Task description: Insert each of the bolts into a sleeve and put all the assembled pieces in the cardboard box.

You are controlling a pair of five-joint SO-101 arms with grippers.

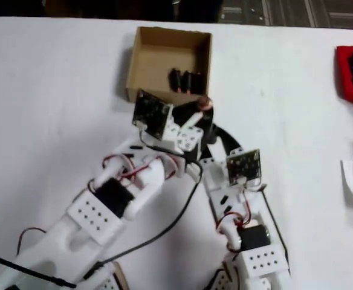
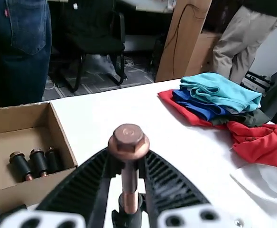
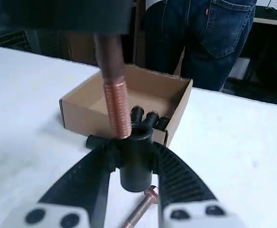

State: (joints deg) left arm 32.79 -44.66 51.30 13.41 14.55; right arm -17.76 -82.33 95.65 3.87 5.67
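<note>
Gripping bolt [image 2: 128, 138], left hand [image 2: 127, 164] closed; right hand [image 3: 134, 154] clamped on sleeve [image 3: 136, 167].

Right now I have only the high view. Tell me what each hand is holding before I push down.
Observer: The left hand is shut on a copper hex-head bolt, head up, gripped just below the head.
Operator: Now the right one.
Observer: The right hand is shut on a black cylindrical sleeve, held upright. The bolt's threaded tip is at the sleeve's top rim; I cannot tell if it has entered.
Operator: Report anything under the hands.
Observer: A second copper bolt lies loose on the white table below the right hand.
</note>
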